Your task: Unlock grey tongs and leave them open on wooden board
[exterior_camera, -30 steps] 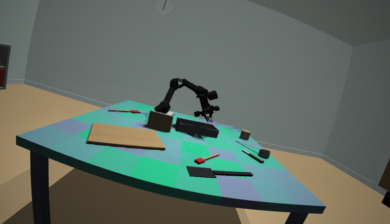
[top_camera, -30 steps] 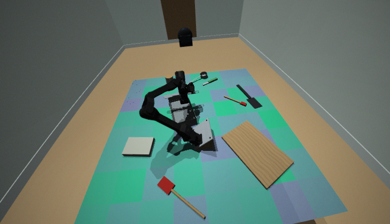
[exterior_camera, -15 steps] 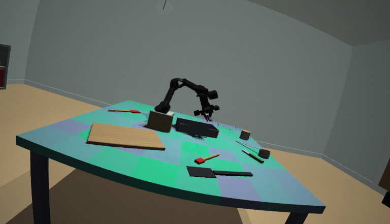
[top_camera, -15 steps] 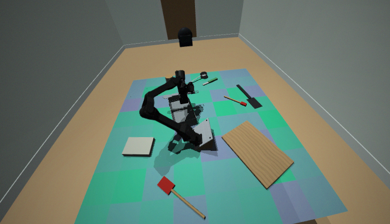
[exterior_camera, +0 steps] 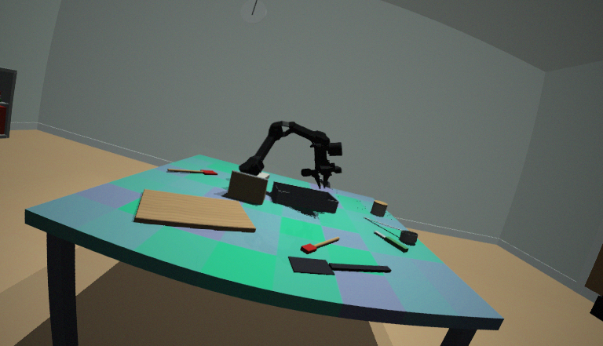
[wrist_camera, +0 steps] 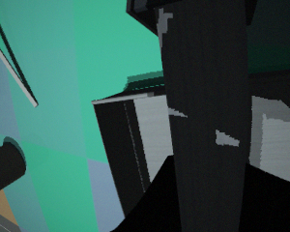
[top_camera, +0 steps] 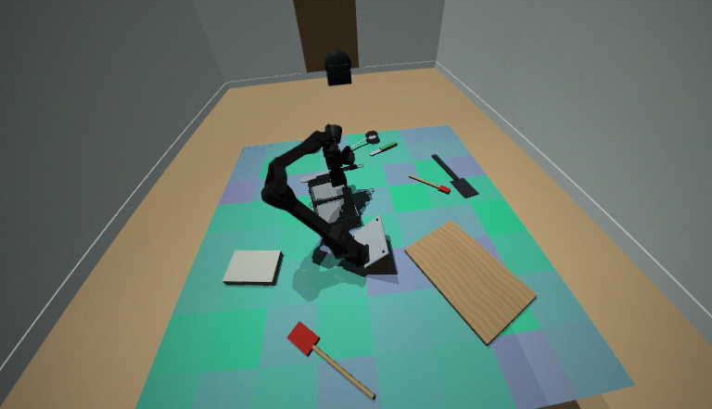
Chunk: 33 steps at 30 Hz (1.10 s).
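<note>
Mid-frame, the gripper (exterior_camera: 320, 181) pinched the tongs (wrist_camera: 209, 130) above the roasting tin (exterior_camera: 304, 197); pickup looked done, while unlocking and placing on the wooden board (exterior_camera: 191, 210) remained.

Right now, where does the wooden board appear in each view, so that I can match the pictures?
Top: the wooden board lies right of centre, at a slant, right of the arm's base.
Exterior: the board lies left of centre, near the table's front edge.
Wrist: not in it.
Shared landmark: the roasting tin, which also shows in the wrist view.
</note>
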Each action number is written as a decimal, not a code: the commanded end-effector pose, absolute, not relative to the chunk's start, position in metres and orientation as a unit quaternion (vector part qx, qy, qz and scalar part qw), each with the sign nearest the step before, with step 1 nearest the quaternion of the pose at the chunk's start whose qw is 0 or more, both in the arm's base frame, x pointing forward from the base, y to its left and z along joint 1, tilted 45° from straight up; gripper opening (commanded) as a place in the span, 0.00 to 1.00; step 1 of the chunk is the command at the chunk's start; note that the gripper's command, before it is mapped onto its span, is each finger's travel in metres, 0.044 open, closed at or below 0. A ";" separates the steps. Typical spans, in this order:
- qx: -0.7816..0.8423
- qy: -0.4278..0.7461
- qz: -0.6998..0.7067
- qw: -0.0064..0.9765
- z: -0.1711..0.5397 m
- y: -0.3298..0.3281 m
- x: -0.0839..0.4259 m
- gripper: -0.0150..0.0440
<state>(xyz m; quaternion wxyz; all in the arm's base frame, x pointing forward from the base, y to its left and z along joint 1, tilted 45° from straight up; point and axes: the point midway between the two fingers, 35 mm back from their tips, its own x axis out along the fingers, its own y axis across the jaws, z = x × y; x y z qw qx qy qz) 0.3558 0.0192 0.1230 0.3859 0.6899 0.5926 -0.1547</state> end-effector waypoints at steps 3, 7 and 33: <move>0.658 0.622 -0.154 0.397 0.123 0.017 0.357 0.00; 0.635 0.644 -0.151 0.399 0.123 0.016 0.355 0.00; 0.570 0.713 -0.142 0.383 0.119 0.010 0.347 0.00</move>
